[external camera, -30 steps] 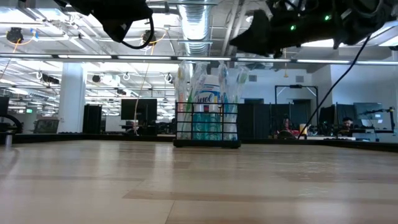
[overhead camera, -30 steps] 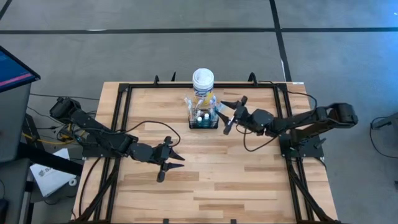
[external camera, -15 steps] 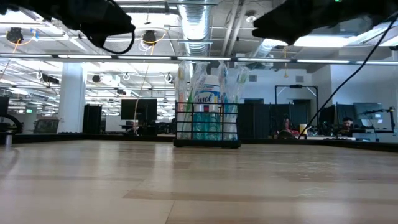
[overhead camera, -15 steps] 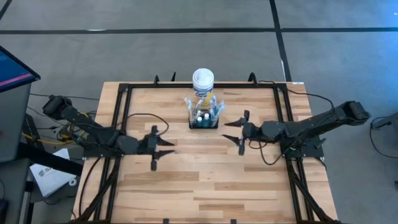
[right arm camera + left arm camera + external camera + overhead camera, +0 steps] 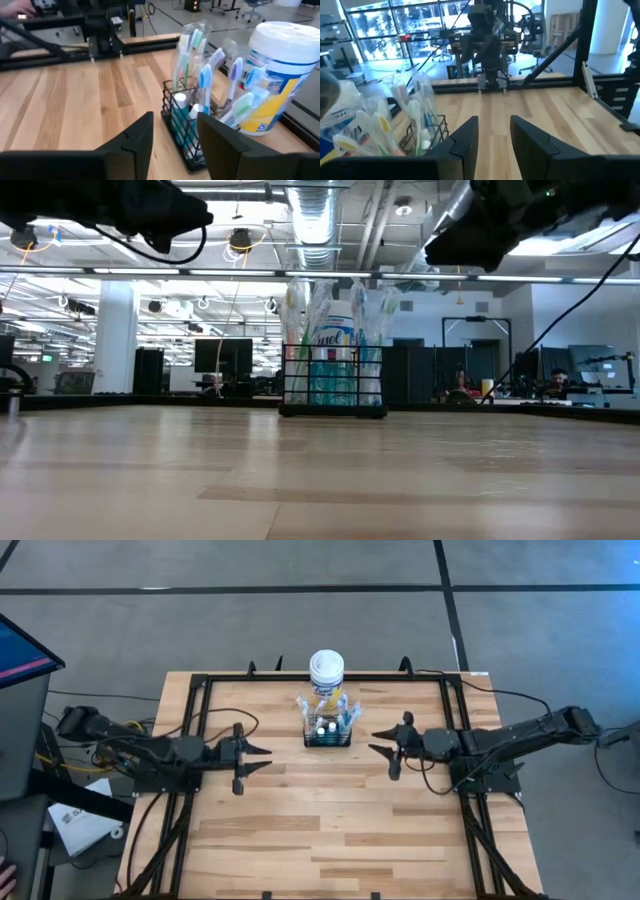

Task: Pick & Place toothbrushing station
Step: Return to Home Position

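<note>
The toothbrushing station (image 5: pixel 328 732), a low black wire caddy full of toothbrushes, stands on the wooden table at centre far, its base on the boards (image 5: pixel 332 408). Right behind it stands a yellow canister with a white lid (image 5: pixel 327 675). My left gripper (image 5: pixel 258 758) hovers left of the caddy, open, pointing toward it with nothing between its fingers (image 5: pixel 492 135). My right gripper (image 5: pixel 376 742) hovers right of the caddy, open and bare, aimed at it (image 5: pixel 175 131). Both hang well above the table in the low view.
A black metal frame (image 5: pixel 195 740) runs round the tabletop's left, far and right sides. The near half of the boards (image 5: pixel 320 830) is bare wood. A dark screen (image 5: pixel 20 650) stands off the table's left edge.
My left gripper has drawn back toward the table's left and far edges and now points level at the caddy. My right gripper has pulled away from the caddy toward the right edge and tipped up nearer to level. The caddy has kept its place.
</note>
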`<state>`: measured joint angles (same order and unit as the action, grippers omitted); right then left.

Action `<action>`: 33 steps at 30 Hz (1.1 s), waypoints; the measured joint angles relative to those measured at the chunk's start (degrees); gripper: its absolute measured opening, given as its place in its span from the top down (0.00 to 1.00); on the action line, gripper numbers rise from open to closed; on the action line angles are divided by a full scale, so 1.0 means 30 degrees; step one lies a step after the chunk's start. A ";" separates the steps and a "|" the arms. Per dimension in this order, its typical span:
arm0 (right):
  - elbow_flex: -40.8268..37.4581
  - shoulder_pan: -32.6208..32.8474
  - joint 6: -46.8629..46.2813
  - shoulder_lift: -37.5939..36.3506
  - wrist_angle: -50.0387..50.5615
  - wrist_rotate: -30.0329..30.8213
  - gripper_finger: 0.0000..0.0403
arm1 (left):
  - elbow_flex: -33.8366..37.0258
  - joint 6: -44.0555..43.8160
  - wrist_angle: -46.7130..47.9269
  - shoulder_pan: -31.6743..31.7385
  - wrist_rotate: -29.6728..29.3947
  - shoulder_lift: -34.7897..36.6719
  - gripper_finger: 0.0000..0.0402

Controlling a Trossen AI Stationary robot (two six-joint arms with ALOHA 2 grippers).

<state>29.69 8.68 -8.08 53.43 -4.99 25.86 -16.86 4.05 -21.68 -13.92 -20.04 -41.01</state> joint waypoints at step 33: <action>-0.7588 -0.2276 -0.2679 -0.1115 -1.1974 0.2509 0.77 | 0.2981 -0.1797 0.0043 0.5272 0.4342 0.6684 0.74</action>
<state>6.93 1.85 -16.12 50.09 -40.91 33.39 -7.92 -1.34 -21.55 1.90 -7.02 -20.95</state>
